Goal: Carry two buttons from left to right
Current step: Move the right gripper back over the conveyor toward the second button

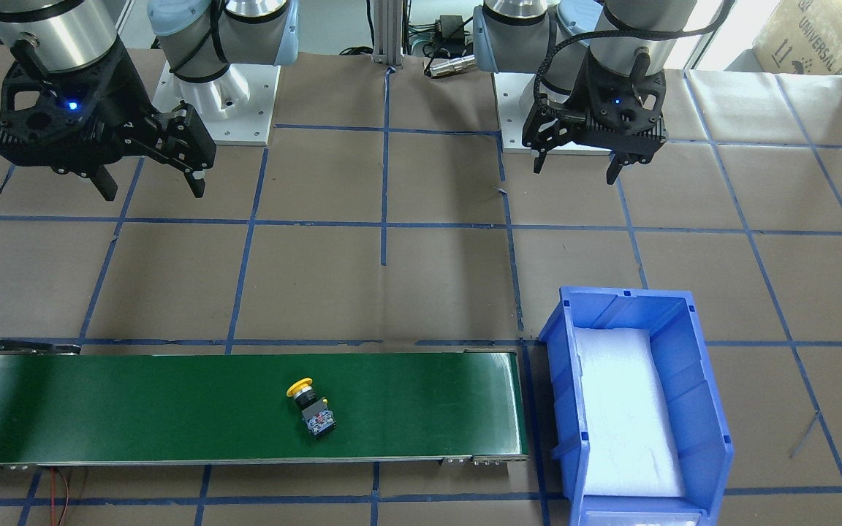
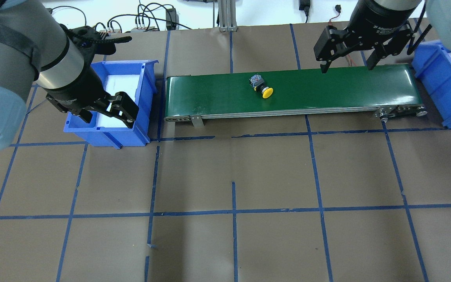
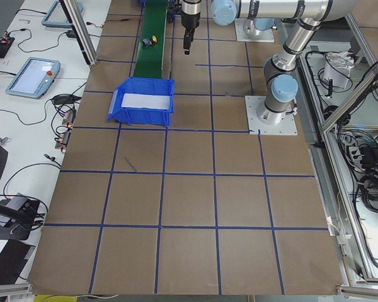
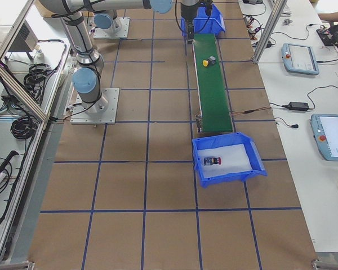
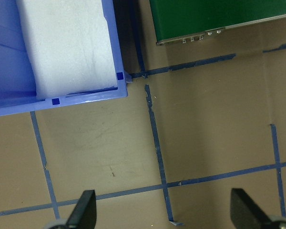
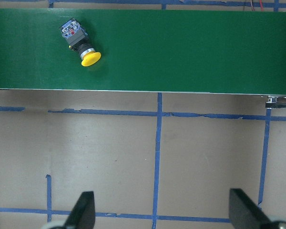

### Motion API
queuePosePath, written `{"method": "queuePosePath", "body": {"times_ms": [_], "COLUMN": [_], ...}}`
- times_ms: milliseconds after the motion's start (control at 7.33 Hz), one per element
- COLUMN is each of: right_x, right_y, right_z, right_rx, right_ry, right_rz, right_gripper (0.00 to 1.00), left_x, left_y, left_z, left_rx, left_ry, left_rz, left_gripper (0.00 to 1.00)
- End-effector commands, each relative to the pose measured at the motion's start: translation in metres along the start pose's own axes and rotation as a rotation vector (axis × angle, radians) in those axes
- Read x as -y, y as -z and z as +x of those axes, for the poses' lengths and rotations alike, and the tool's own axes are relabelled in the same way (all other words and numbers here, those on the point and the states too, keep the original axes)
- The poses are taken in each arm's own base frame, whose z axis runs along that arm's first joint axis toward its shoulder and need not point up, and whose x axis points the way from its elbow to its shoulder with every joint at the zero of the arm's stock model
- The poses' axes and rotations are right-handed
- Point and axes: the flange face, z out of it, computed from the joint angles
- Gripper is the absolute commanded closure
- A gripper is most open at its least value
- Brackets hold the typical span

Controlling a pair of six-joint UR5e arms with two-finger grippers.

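- Left end effector (image 1: 576,172): fingers spread wide, holds nothing. It hangs above bare desk (image 2: 233,172) on the robot's side of the left blue bin (image 1: 557,380). The left wrist view shows the bin's corner at upper left and the fingertips (image 5: 86,210) at the bottom edge.
- Right end effector (image 2: 347,69): fingers spread wide, holds nothing. It hangs above the desk just on the robot's side of the green conveyor belt (image 2: 335,86), toward the belt's right end. The right wrist view shows the belt across the top.
- Yellow-cap button (image 2: 262,87): lies on its side on the belt, apart from both end effectors and somewhat nearer the belt's left end than its right. The cap points toward the robot's edge of the desk and the grey-black block body toward the far edge.
- Red-cap button (image 4: 214,161): lies on its side on white foam in the right blue bin (image 4: 203,175), just past the belt's right end. It is small in the side view, so its detail is unclear.
- The belt runs left to right along the desk's far edge with a blue bin at each end. The left bin is lined with white foam.
- The desk is covered in brown paper with a blue tape grid.
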Motion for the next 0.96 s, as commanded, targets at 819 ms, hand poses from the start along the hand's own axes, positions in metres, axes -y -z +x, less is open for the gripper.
{"method": "queuePosePath", "body": {"times_ms": [819], "right_x": [0.079], "right_y": [-0.1], "right_z": [-0.04], "right_rx": [0.013], "right_ry": [0.177], "right_rz": [0.023], "right_gripper": [0.0], "left_x": [0.0], "left_y": [0.0], "left_z": [0.001], "left_rx": [-0.001], "left_ry": [0.001], "left_rz": [0.002], "left_gripper": [0.0]}}
